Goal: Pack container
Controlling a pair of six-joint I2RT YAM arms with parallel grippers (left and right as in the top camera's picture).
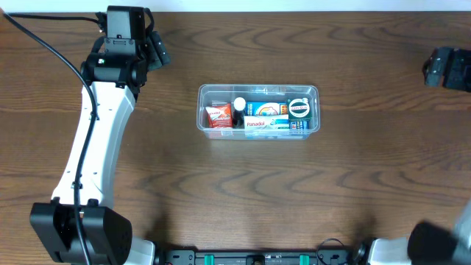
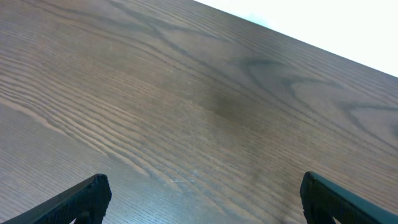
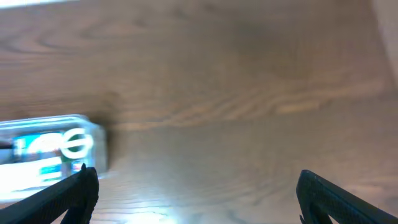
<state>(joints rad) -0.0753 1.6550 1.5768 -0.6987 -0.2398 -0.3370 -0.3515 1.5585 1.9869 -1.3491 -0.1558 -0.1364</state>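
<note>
The clear plastic container (image 1: pixel 316 110) sits at the middle of the table. It holds a red packet (image 1: pixel 218 115), a small white-capped bottle (image 1: pixel 239 104), a blue box (image 1: pixel 268 109), a white Panadol box (image 1: pixel 268 126) and a round green tin (image 1: pixel 299 108). My left gripper (image 1: pixel 157 50) is at the far left near the back edge, well away from the container. It stands open over bare wood (image 2: pixel 205 200). My right gripper (image 1: pixel 444 68) is at the far right edge, also open (image 3: pixel 202 198). The blurred right wrist view shows the container's end (image 3: pixel 98 148) at its left.
Dark wood-grain table (image 1: pixel 353 191) all round the container. The left arm's white link (image 1: pixel 96 140) runs down the left side to its base (image 1: pixel 81 232). The table's back edge (image 2: pixel 298 37) lies just beyond the left gripper.
</note>
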